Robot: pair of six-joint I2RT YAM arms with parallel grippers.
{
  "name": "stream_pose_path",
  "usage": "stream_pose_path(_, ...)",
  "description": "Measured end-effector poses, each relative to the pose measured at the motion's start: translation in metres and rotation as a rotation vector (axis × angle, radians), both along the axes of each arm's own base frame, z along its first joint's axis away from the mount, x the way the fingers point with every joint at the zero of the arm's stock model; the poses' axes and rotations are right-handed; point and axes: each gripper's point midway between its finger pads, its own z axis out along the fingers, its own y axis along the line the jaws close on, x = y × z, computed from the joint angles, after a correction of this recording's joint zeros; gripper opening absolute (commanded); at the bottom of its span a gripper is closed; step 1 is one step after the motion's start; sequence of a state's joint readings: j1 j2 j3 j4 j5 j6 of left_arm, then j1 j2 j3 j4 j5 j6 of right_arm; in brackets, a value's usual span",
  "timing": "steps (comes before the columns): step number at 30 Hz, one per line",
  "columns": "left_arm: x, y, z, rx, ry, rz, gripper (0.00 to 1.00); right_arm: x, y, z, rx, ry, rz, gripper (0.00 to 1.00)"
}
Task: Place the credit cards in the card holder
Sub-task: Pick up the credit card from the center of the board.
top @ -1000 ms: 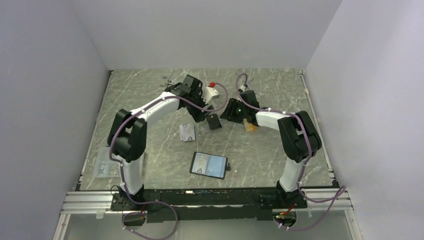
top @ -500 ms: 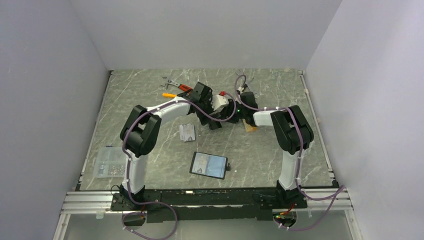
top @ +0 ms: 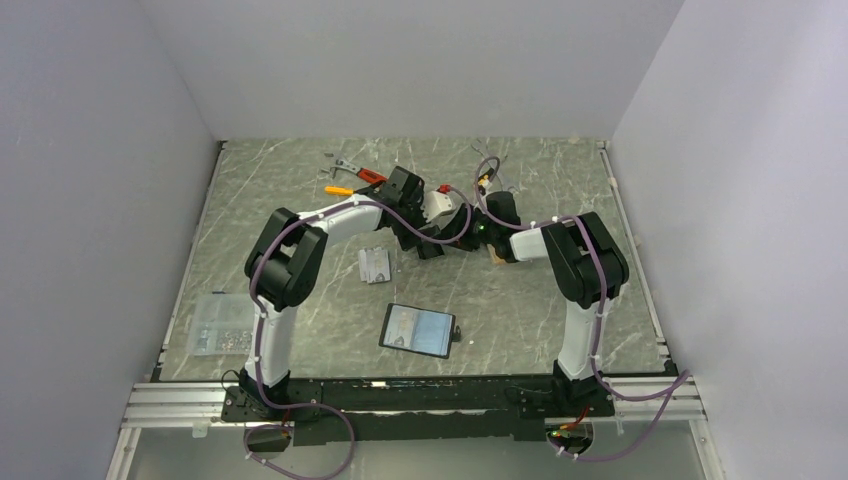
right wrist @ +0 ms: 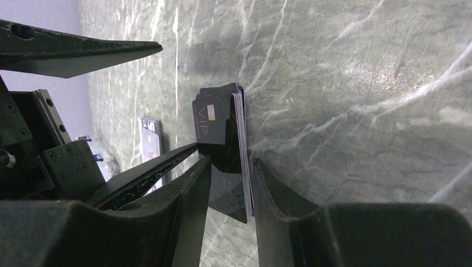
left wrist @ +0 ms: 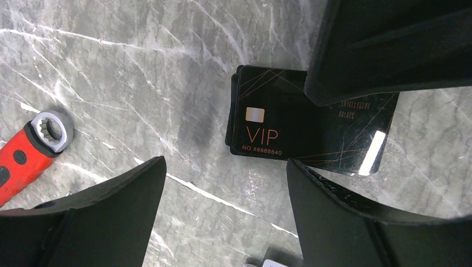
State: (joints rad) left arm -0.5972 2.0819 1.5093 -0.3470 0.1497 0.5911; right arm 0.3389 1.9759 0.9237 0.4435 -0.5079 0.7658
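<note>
Several black cards (left wrist: 267, 133), stacked, sit mid-counter (top: 560, 300), R jaws part open around them; L jaws spread wide just beside. Holder (top: 418, 330) lies open nearer front. Grey marble top, pale walls.

Grey marbled tabletop (top: 270, 190), silver credit card (top: 374, 264), open card holder (top: 418, 329), clear packet (top: 215, 337), red wrench (top: 368, 176) lying flat.

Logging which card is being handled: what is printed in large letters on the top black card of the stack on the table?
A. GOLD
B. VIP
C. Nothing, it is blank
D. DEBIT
B: in the left wrist view the top black card carries the letters VIP in orange print, with a line of digits just beneath them.
</note>
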Motion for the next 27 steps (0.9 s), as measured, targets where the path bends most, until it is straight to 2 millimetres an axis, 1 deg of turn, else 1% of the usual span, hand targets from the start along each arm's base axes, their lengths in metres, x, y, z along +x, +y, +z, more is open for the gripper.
stream_pose_path(12,-0.003,-0.002,-0.001,-0.003,0.010,-0.021,0.85,0.000,-0.002,0.000,0.007,-0.007,-0.005,0.35)
stream_pose_path(20,-0.006,-0.005,0.011,-0.028,0.006,-0.044,0.85,-0.001,-0.002,-0.001,0.009,-0.007,-0.005,0.33)
stream_pose_path(27,-0.005,-0.007,0.011,-0.031,0.005,-0.044,0.84,-0.002,-0.001,-0.002,0.017,-0.005,-0.002,0.33)
